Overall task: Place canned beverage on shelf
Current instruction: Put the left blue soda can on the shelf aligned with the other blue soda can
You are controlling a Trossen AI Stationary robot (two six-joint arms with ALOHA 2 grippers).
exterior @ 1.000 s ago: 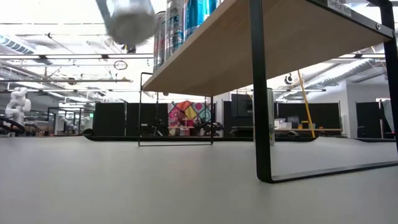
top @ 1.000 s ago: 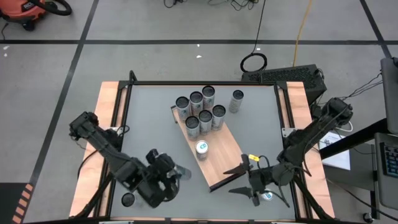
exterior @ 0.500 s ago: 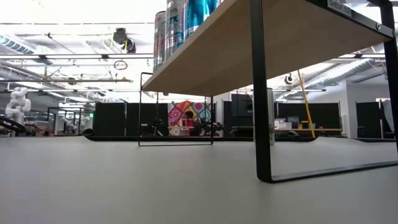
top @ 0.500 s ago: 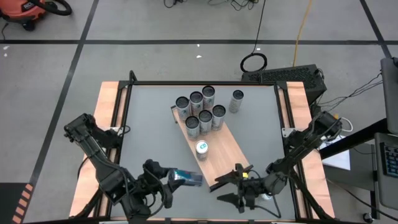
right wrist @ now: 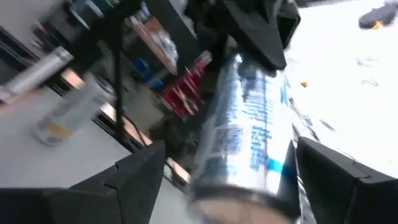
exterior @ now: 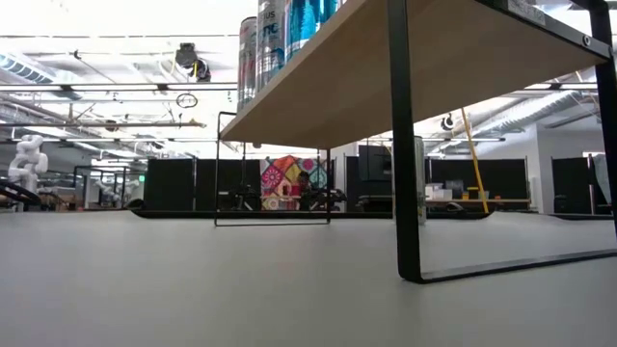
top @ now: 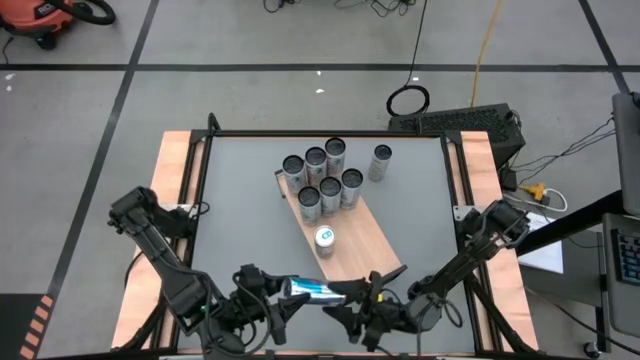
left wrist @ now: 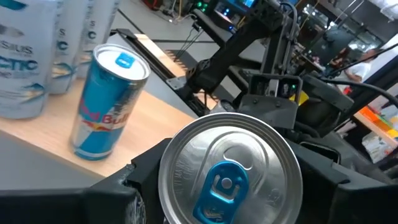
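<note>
Grey surface (top: pixel 240 215) carries a wooden shelf (top: pixel 362 248) with cans clustered (top: pixel 322 175) at its far end. At the near edge, left pincer (top: pixel 283 292) grips a blue can (top: pixel 315 291) sideways; right pincer (top: pixel 352 300) spreads wide around its other end.

Six upright dark-topped cans (top: pixel 322 178) crowd the far end of the long light-brown wood-grain shelf (top: pixel 360 248), and a single blue-and-silver can (top: pixel 324 238) stands at mid-board. The shelf's near end is bare, but both dark arms meet just beside it around a horizontal blue-and-silver can (top: pixel 312 290). The grey tabletop (top: pixel 240 200) lies open at left.
</note>
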